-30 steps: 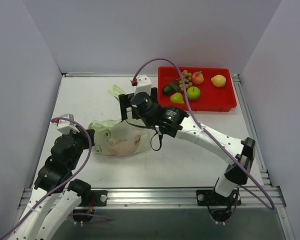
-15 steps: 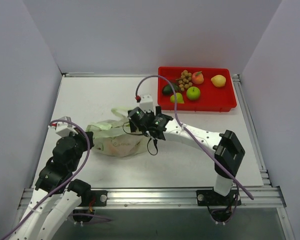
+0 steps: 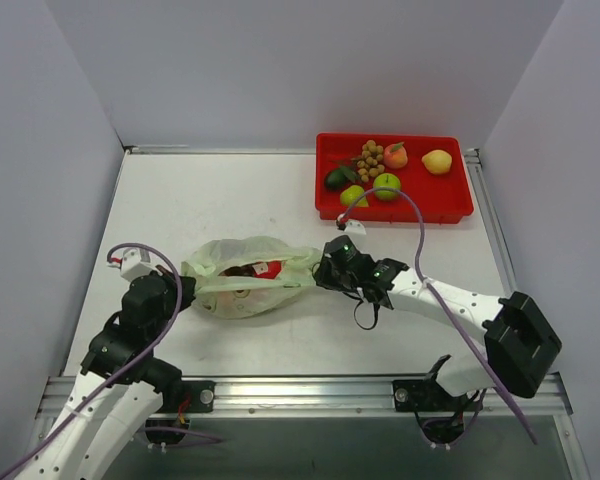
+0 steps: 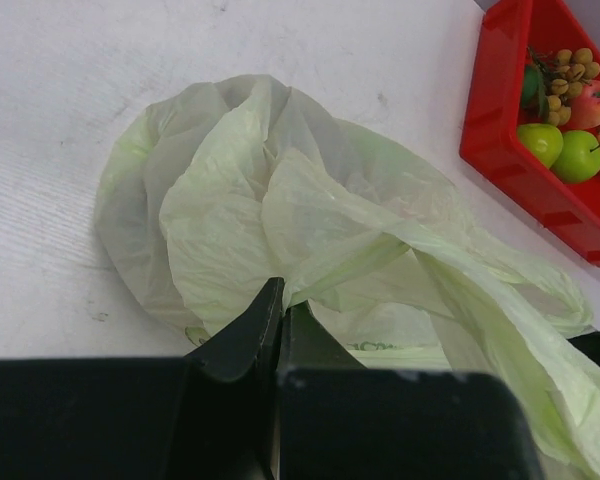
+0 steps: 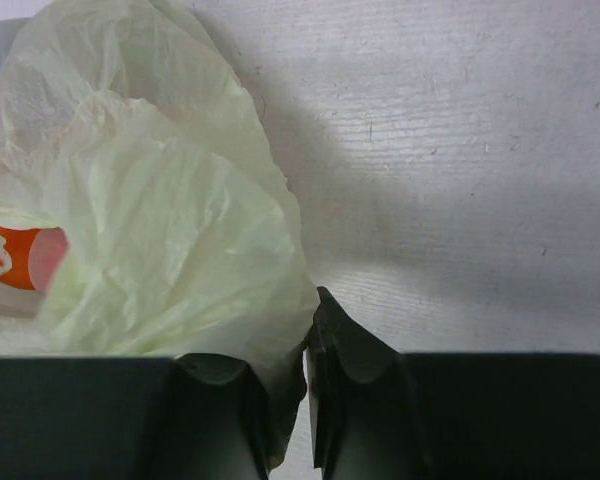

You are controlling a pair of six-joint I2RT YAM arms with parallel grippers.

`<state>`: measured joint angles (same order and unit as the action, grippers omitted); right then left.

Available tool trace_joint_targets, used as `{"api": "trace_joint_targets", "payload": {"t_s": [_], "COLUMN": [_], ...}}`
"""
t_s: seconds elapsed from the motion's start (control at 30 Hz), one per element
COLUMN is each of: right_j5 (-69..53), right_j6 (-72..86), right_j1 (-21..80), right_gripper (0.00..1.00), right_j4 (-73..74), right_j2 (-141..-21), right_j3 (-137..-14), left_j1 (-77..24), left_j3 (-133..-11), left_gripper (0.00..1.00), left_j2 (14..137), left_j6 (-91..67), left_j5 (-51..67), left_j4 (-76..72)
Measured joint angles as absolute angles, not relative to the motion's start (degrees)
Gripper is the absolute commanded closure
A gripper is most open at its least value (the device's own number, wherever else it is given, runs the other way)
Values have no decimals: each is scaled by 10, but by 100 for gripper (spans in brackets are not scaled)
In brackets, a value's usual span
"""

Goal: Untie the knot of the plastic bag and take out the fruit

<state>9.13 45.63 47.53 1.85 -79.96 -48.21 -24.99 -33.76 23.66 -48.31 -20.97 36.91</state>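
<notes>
Left end effector (image 4: 280, 305) and right end effector (image 5: 308, 335) pinched on plastic bag (image 3: 242, 262); spread gently to expose fruit (image 3: 267, 269).

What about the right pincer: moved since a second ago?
Yes. The right pincer shifted right and down-frame, from left of the red tray to below its left corner.

The white table (image 3: 230, 190) in front of me is flat, with a few small scuff marks on it. A thin, pale green plastic bag (image 3: 242, 278) lies all crumpled on it, at about 8 o'clock from the middle of the table. A red tray (image 3: 430, 213) sits on the table too, far back at about 1 o'clock, well apart from the bag.
</notes>
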Motion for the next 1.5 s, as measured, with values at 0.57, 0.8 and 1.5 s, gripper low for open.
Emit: {"api": "trace_joint_targets", "payload": {"t_s": [0.57,0.8,1.5], "right_j5": [11,-22,-100], "right_j6": [404,383,438], "right_j1": [313,285,271], "right_gripper": [100,100,100], "right_j4": [-49,-39,82], "right_j2": [-645,-628,-600], "right_j3": [-444,-501,-346], "left_j1": [-223,-200,-193], "left_j3": [-357,-423,-376], "left_gripper": [100,100,7], "left_j2": [467,470,310], "left_j6": [-542,-526,-368], "left_j5": [-93,-72,-36], "left_j4": [183,114,284]}}
